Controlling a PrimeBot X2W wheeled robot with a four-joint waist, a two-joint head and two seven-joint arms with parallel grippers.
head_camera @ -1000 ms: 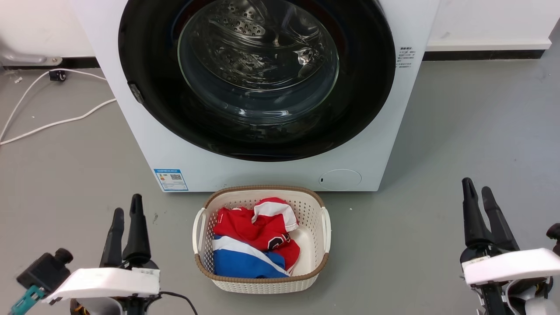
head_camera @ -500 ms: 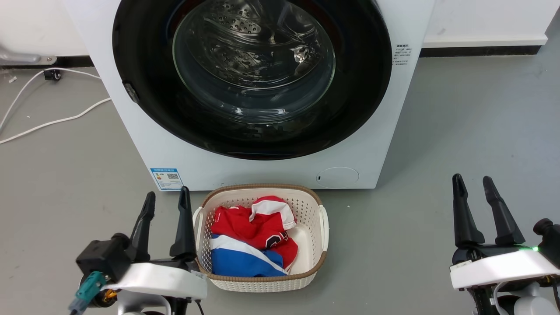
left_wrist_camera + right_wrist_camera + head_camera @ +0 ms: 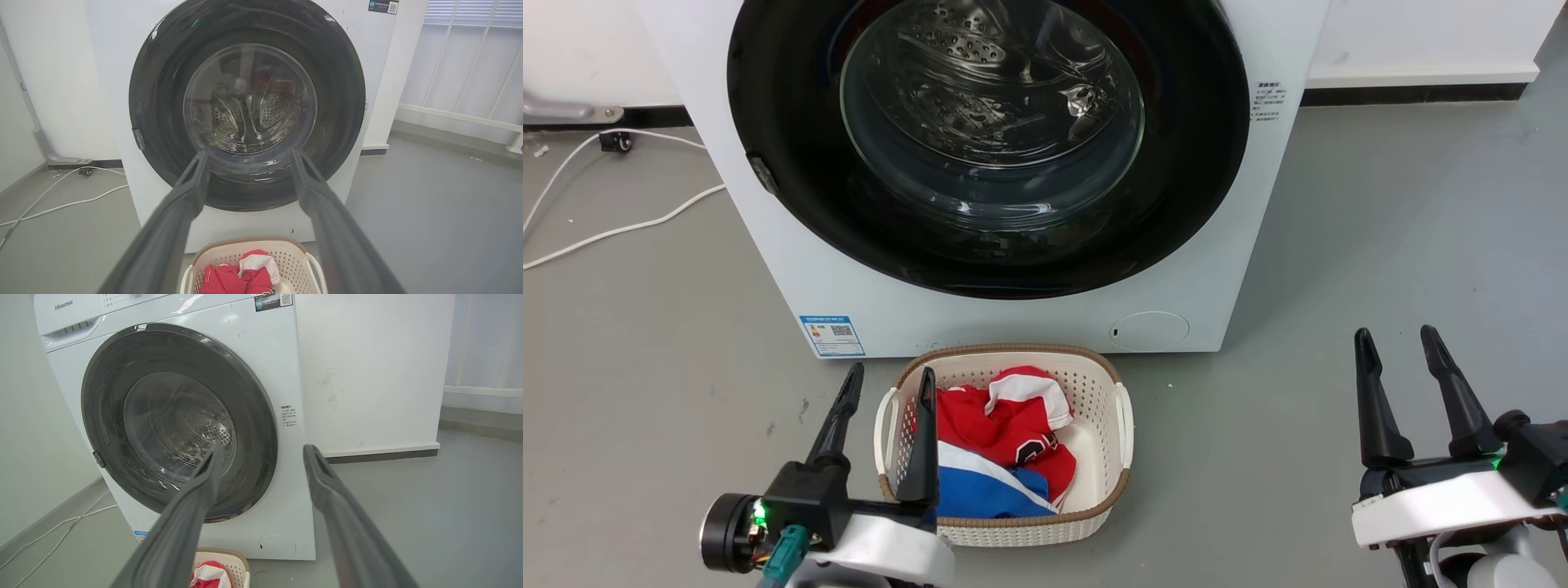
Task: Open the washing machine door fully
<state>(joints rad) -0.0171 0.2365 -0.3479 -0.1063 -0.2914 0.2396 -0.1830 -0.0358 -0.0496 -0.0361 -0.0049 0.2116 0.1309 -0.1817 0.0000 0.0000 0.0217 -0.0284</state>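
The washing machine door (image 3: 1184, 188), a wide glossy black disc with a clear glass bowl centre, lies shut flat against the white machine front (image 3: 768, 269); it also faces me in the left wrist view (image 3: 163, 102) and the right wrist view (image 3: 106, 416). A small latch tab (image 3: 760, 174) sits on its left rim. My left gripper (image 3: 889, 380) is open, low in front of the machine, its right finger over the basket's left rim. My right gripper (image 3: 1396, 341) is open above the floor at the lower right, well clear of the door.
A cream basket (image 3: 1125, 425) with red, white and blue clothes (image 3: 1005, 441) stands on the grey floor directly below the door. A white cable (image 3: 621, 229) runs across the floor at the left. A small round white flap (image 3: 1149, 331) is low on the machine front.
My left gripper has swung right from the lower left until it overlaps the basket's left rim. My right gripper's fingers have stayed open. The door has not moved.
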